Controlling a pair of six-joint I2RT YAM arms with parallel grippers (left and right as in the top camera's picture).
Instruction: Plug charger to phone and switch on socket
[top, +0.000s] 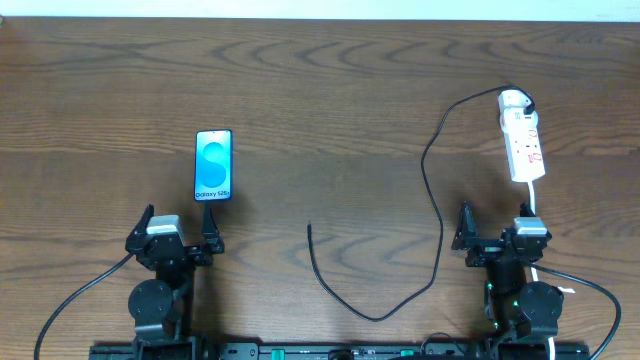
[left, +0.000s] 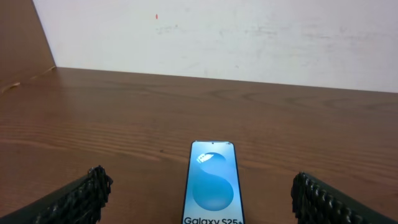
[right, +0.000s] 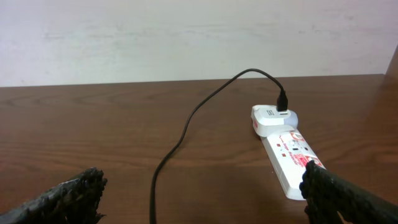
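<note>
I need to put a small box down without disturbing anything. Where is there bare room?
Free room lies between the phone and the black cable, and along the far edge behind the phone. It is crowded on the right, where the cable loops from the power strip down past the right end effector.

The phone (left: 211, 186) shows "Galaxy S25+" on its blue screen; the socket's (right: 289, 158) red markings are unreadable.

Light is even and fairly bright, coming from above; shadows on the table (top: 320, 90) are faint and short, and the wood shows a soft sheen in the left wrist view. The phone (top: 213, 165) screen glows, slightly washed out; the far wall (left: 217, 37) looks pale and flat; overhead detail is coarse.
</note>
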